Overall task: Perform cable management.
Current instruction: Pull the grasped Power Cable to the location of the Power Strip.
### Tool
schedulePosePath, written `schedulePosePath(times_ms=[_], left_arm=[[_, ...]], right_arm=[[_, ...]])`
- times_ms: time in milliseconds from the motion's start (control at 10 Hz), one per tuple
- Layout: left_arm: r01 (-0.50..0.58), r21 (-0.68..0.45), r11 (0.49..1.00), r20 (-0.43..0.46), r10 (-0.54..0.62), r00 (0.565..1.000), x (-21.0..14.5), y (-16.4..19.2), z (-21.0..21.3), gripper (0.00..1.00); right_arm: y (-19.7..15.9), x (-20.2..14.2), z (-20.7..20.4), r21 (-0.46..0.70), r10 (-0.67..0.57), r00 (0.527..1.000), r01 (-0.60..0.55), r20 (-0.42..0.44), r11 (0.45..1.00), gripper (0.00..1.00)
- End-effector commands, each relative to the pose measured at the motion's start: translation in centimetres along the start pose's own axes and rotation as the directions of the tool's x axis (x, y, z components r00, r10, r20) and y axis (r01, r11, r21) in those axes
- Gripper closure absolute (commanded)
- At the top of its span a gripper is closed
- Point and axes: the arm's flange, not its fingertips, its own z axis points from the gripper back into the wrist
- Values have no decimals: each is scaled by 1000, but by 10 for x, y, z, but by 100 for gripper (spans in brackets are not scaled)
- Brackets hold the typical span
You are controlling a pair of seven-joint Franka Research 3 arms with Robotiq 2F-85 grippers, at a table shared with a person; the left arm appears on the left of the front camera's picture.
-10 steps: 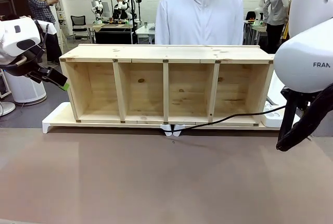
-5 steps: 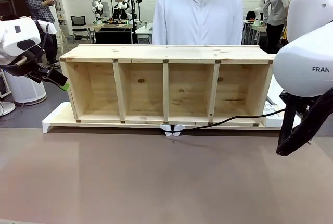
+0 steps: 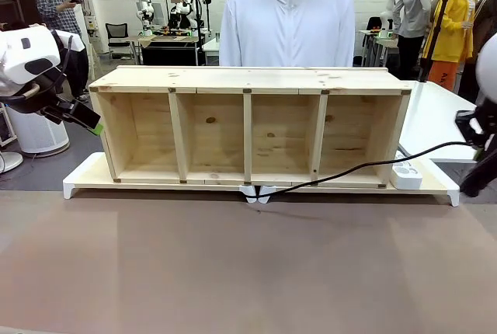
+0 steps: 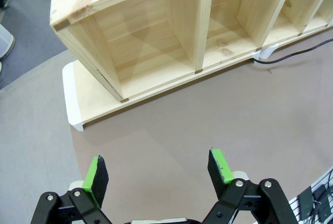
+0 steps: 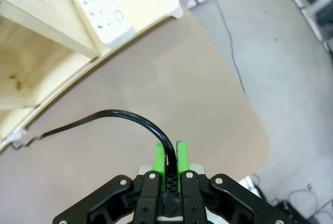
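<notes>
We see the cable [image 3: 373,165], a thin black cord, smooth and a bit shiny. One end sits by the little white clips [image 3: 258,192], at the middle of the front edge of the white board [image 3: 85,175]. From there it lifts off the table [image 3: 233,272]. It runs up and to the right, past the front of the last box of the wooden shelf [image 3: 248,78], and out to the table's right edge. It hangs in the air in a soft curve.

At that end the right claw [image 5: 168,153] has hold of it. In the right wrist view its two green pads [image 5: 159,157] are squeezed tight on the cable. The cable comes up from between them, bends over in a round arch, and drops away toward the foot of the shelf. It has a small wiggle near its far end. A dark part of the right arm [image 3: 483,155] shows far over at the right side.

The left claw [image 4: 158,169] is wide apart with nothing in it. It hangs in the air past the left end of the shelf, tipped down toward the table's left edge.

A white power strip [image 3: 405,175] lies on the right end of the white board, just beside the shelf. The table is brown and flat. The shelf has four open boxes in a row. A person in a white top [image 3: 287,23] stands behind it at the far edge. Farther back we see a white wall and other tables.
</notes>
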Motion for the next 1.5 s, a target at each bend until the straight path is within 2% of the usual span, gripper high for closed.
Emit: schedulePosePath(times_ms=[0,100,300,600,1000,1200,1300,1400], left_arm=[[-7,0,1000,0,7,1000,0,0,0,0],[-7,0,1000,0,7,1000,0,0,0,0],[-7,0,1000,0,7,1000,0,0,0,0],[-7,0,1000,0,7,1000,0,0,0,0],[-7,0,1000,0,7,1000,0,0,0,0],[-7,0,1000,0,7,1000,0,0,0,0],[-7,0,1000,0,7,1000,0,0,0,0],[-7,0,1000,0,7,1000,0,0,0,0]], right_arm=[[-22,27,3,50,178,981,-175,-80,983,89],[-26,42,2,-1,230,968,-231,-100,973,89],[-18,77,5,-68,269,960,-274,-76,959,89],[12,118,6,-119,276,961,-274,5,954,89],[32,162,-4,-184,250,968,-245,7,952,89],[41,174,-6,-163,250,968,-242,29,956,89],[39,166,-1,-128,226,973,-217,58,968,89],[38,165,-11,-131,268,963,-266,-2,955,89]])
